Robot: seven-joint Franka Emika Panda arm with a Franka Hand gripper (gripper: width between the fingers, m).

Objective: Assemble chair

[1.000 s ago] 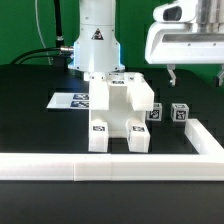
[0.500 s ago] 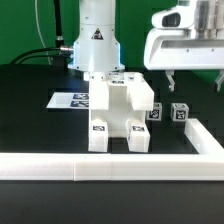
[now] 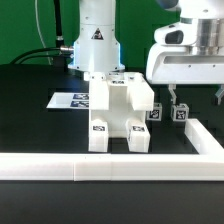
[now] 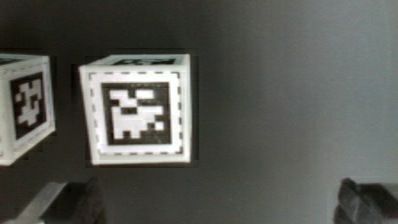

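The hand hangs open, fingers spread wide, above a small tagged block on the black desk. A second block sits near it. The half-built chair stands just beside them, toward the exterior view's left. The blurry wrist view suggests nothing is gripped.

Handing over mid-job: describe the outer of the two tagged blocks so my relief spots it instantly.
Find the central half-built chair. On the exterior view's right of it sit the inner cube and outer cube, both tagged. The outer cube is farther from the chair, nearer the border rail.
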